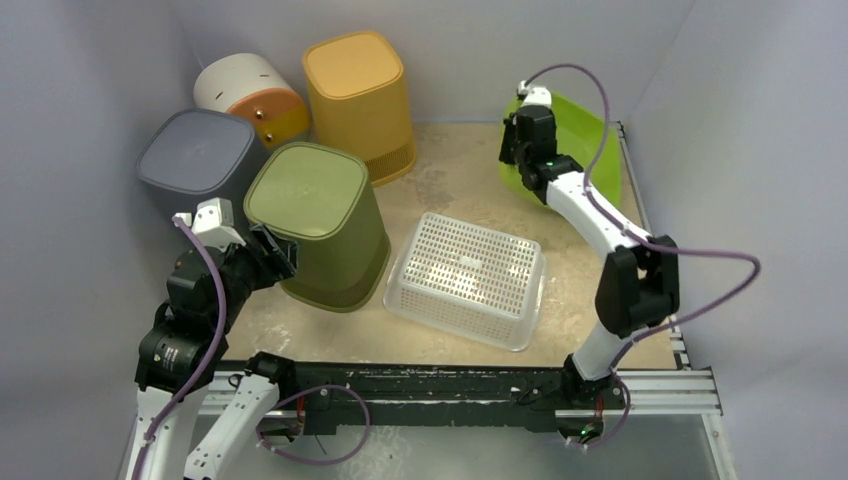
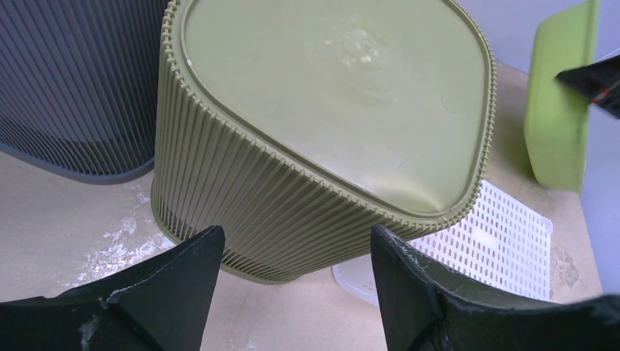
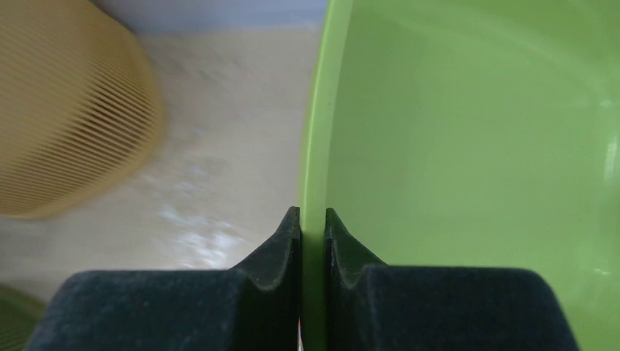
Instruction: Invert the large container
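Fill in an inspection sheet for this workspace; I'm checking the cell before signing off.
Surface: beige tabletop, scuffed with white marks.
Job's things: lime green tub, tilted on edge, far right.
Clutter: olive bin, grey bin, yellow bin and perforated white basket, bases up; white-and-orange bin on its side.
Grippers: right claw shut on the tub's rim; left claw open, facing the olive bin.
Cables: purple cable loops along each arm.
Surroundings: pale walls on three sides; black rail at near edge.
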Available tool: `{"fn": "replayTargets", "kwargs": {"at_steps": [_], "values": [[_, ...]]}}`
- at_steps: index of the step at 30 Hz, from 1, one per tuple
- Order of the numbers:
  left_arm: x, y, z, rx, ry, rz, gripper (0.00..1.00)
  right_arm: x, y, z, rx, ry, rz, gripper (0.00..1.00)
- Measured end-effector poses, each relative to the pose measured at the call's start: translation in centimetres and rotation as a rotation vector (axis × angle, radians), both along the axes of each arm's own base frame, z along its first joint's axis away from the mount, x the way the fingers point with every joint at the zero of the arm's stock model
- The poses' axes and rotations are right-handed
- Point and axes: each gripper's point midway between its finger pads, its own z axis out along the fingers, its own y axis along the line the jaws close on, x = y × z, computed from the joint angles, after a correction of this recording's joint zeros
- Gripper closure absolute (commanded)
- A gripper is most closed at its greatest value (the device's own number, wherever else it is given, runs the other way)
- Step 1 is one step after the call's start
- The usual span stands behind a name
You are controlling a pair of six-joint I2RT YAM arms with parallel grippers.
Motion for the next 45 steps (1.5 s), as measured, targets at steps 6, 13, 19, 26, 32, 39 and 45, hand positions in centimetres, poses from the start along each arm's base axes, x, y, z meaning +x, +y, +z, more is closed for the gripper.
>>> {"fn": "replayTargets", "kwargs": {"at_steps": [6,13,19,26,32,39,45], "values": [[-0.1,0.0,0.4,-0.002,-0.008,0.0,0.3,-1.2,3.9,13.6,0.305,-0.341,0.156,1.0],[-0.7,0.2,1.3,-0.004,-0.02,0.004,0.3,-3.2,7.6,15.4,0.75,-0.543,0.278,1.0],[-1.1,0.7,2.2,-0.003,-0.039,0.018,0.3,-3.3,9.4,12.7,0.956,-0.55,0.343,1.0],[-1.4,0.9,2.0,0.002,-0.03,0.026,0.3,-5.9,9.5,16.9,1.199,-0.672,0.472,1.0],[-1.4,0.9,2.0,0.002,-0.03,0.025,0.3,-5.9,10.3,15.7,1.358,-0.622,0.511,1.0],[-1.4,0.9,2.0,0.004,-0.029,0.028,0.3,-4.1,9.2,12.9,1.49,-0.581,0.458,1.0],[-1.4,0.9,1.8,0.004,-0.027,0.028,0.3,-3.1,3.4,10.5,1.464,-0.621,0.288,1.0]]}}
